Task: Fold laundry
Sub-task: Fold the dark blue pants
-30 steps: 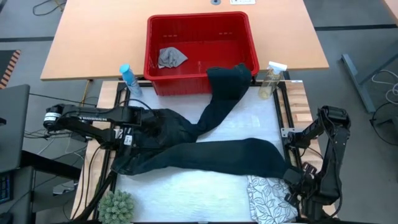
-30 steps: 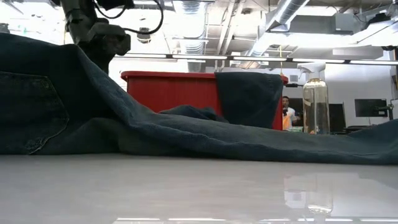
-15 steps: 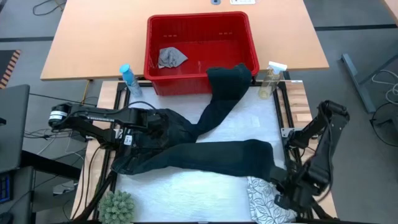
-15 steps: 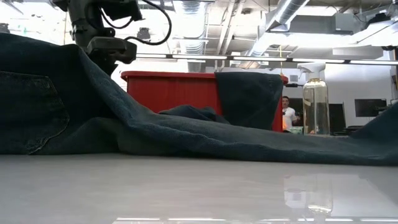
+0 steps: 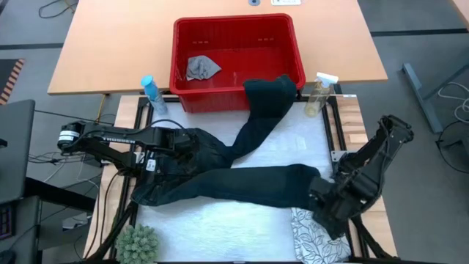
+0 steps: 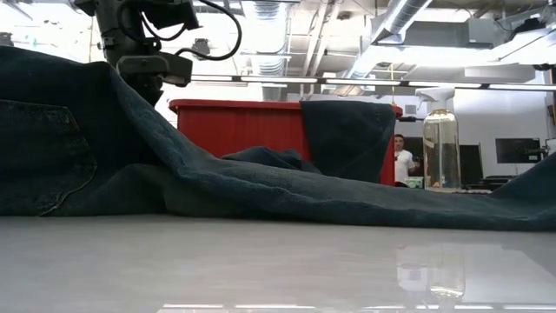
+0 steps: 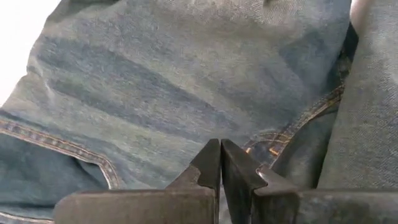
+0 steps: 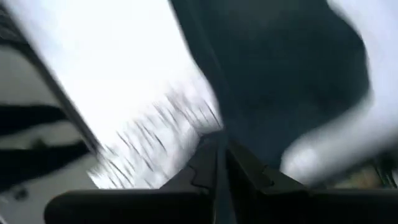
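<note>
I count one pair of jeans [image 5: 242, 180], one leaf-print cloth [image 5: 311, 235], one small grey cloth [image 5: 201, 67], one red basket [image 5: 236, 103], two spray bottles, blue [image 5: 152, 93] on the left and clear [image 5: 318, 95] on the right, one plant [image 5: 137, 243], and two arms.

No legible text (labels too small)

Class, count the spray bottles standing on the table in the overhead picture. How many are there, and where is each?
2. A blue-capped spray bottle stands beside the red basket's left corner; a clear, white-capped spray bottle stands beside its right corner. None seem hidden.
</note>
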Robot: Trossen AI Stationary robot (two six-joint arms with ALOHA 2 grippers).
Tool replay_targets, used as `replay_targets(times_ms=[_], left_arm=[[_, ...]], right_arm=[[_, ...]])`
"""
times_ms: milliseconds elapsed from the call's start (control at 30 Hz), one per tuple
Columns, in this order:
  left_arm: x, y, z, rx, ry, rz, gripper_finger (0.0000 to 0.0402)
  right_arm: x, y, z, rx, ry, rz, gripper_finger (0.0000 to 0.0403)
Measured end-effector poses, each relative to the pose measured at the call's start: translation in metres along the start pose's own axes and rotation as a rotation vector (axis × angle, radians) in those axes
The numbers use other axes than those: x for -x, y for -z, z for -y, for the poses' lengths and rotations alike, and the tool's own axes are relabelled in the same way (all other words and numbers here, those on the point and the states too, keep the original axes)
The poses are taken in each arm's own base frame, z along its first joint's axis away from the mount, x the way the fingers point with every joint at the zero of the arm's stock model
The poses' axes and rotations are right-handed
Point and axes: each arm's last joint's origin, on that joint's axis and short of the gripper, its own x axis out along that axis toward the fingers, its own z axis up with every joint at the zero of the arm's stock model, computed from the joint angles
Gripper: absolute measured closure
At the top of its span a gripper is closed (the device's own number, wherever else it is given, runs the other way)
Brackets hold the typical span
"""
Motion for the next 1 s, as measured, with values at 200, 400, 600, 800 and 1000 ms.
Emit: replay_targets(times_ms=[200, 400, 600, 800, 1000], left_arm=[[0.0, 0.0, 0.0, -0.053, 0.007, -0.003, 0.0401], [0.0, 0.0, 0.003, -0.058, 0.043, -0.007, 0.0401], [0.002, 0.005, 0.014, -0.106, 0.072, 0.001, 0.0401], [0.004, 0.011, 0.023, -0.149, 0.076, 0.005, 0.0401], [0.004, 0.01, 0.023, -0.131, 0.054, 0.019, 0.0401]], right_arm=[[0.007, -0.054, -0.022, 0.084, -0.237, 0.34, 0.0344], [-0.024, -0.114, -0.03, 0.135, -0.165, 0.488, 0.0358], [-0.087, -0.151, -0.055, 0.315, -0.123, 0.498, 0.0386], [-0.127, -0.178, -0.077, 0.447, -0.25, 0.528, 0.0288], [-0.127, -0.182, -0.07, 0.58, -0.192, 0.512, 0.0199]])
